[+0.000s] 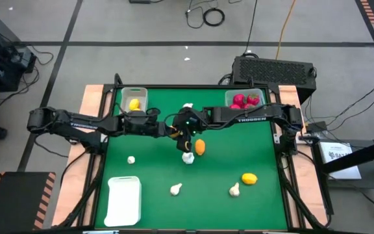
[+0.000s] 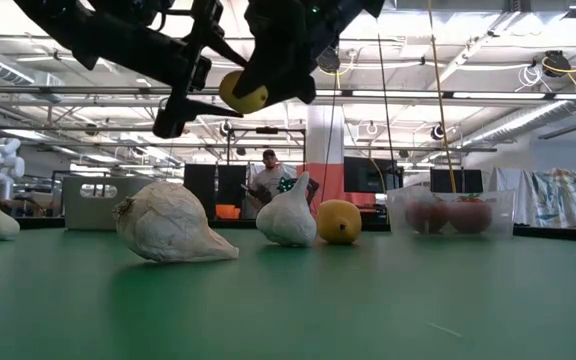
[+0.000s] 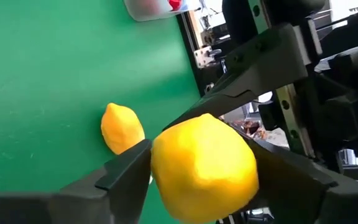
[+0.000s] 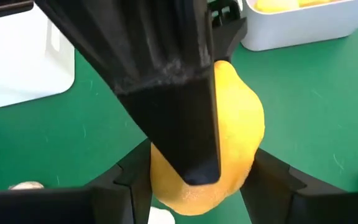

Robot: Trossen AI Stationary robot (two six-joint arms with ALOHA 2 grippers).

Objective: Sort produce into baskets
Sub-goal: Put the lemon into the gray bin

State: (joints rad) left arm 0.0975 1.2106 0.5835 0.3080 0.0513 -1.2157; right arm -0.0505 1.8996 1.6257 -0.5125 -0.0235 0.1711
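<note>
Left gripper (image 3: 197, 180) and right gripper (image 4: 194, 180) both clamped on one yellow fruit (image 2: 243, 92) above the table (image 1: 252, 143)

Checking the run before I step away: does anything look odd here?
Yes: both grippers, left and right, clamp the same lemon in mid-air above the table's middle, as in a handover.

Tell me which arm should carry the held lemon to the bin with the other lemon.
Left. The left end effector and right end effector both grip the lemon mid-table, but the lemon bin sits on the left arm's side.
</note>
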